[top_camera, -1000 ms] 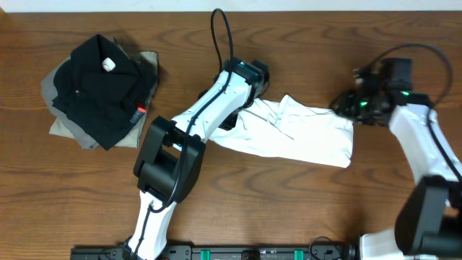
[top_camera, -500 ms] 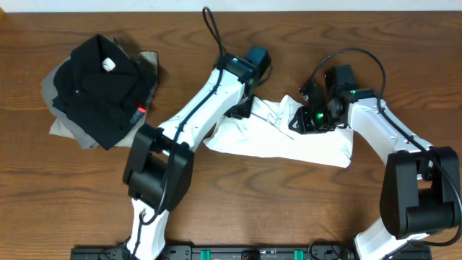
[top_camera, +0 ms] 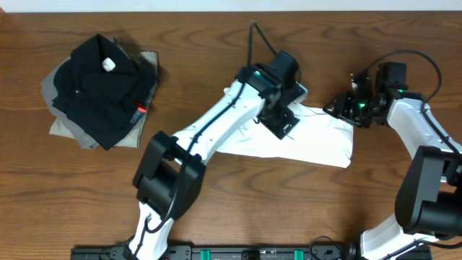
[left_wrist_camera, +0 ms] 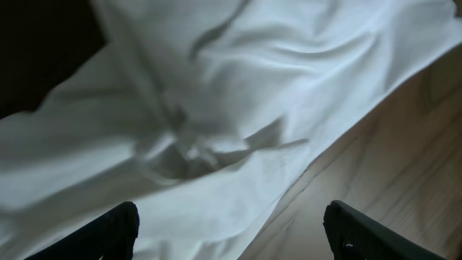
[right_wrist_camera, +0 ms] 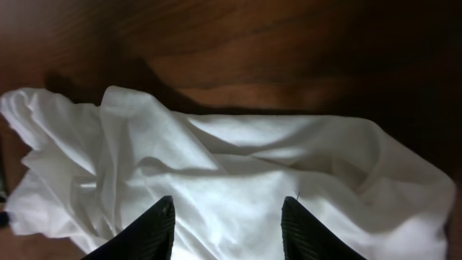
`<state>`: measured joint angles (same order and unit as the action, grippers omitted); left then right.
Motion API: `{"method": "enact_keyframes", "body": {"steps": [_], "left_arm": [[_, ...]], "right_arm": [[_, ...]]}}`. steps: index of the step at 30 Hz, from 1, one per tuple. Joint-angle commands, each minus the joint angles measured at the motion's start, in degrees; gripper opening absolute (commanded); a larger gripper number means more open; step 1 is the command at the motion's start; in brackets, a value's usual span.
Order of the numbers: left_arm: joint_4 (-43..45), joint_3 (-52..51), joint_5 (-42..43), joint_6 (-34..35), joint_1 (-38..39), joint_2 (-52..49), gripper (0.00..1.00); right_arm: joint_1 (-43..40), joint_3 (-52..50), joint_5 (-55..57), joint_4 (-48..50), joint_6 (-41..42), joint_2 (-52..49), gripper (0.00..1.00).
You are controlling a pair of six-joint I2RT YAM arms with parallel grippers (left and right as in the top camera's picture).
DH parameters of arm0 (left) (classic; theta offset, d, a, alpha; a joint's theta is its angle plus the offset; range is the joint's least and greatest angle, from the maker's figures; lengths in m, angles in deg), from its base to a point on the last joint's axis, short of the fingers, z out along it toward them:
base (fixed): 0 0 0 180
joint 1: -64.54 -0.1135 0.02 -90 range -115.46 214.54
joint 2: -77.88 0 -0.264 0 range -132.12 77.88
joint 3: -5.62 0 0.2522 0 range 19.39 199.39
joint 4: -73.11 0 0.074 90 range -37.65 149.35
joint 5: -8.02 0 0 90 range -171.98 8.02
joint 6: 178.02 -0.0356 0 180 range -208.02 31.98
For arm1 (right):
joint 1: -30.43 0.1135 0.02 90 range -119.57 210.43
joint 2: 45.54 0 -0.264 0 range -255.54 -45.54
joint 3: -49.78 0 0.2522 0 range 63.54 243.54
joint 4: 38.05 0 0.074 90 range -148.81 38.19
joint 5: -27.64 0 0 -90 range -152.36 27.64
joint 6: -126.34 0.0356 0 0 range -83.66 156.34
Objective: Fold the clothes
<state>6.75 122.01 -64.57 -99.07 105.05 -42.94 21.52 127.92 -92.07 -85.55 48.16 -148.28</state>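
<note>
Here, left claw (left_wrist_camera: pixel 231 230) and right claw (right_wrist_camera: pixel 227 220) hover released over the crumpled T-shirt (top_camera: pixel 317 144), seemingly to pinch its far edge.

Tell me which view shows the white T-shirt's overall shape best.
Overhead: the white T-shirt lies whole in frame, the left arm covering part. Both wrist views show only close-up wrinkled patches.
</note>
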Motion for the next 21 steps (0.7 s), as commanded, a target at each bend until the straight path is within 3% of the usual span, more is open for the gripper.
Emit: {"method": "enact_keyframes", "body": {"steps": [1, 5, 11, 14, 19, 21], "left_arm": [[-0.2, 0.0, 1.0, -2.8, -0.2, -4.2, 0.83], [0.5, 0.0, 1.0, -3.4, -0.2, -7.1, 0.82], [-0.3, 0.0, 1.0, -4.6, -0.2, -7.3, 0.25], [-2.0, 0.0, 0.9, -4.5, -0.2, -6.2, 0.06], [-6.1, 0.0, -5.2, -0.9, -0.3, -3.8, 0.06], [-8.2, 0.0, -7.5, -0.8, -0.3, -3.3, 0.16]], "right_arm": [[-0.2, 0.9, -3.9, -0.8, 0.1, 0.3, 0.46], [-0.1, 0.9, -3.9, -0.9, -0.1, 0.3, 0.46], [0.0, 0.9, -3.9, -1.0, -0.1, 0.3, 0.46], [0.0, 0.9, -3.5, -0.9, -0.1, 0.3, 0.45], [0.0, 0.9, -3.5, -0.3, -0.1, 0.3, 0.45], [0.0, 0.9, -3.1, -0.3, -0.1, 0.3, 0.45]]}}
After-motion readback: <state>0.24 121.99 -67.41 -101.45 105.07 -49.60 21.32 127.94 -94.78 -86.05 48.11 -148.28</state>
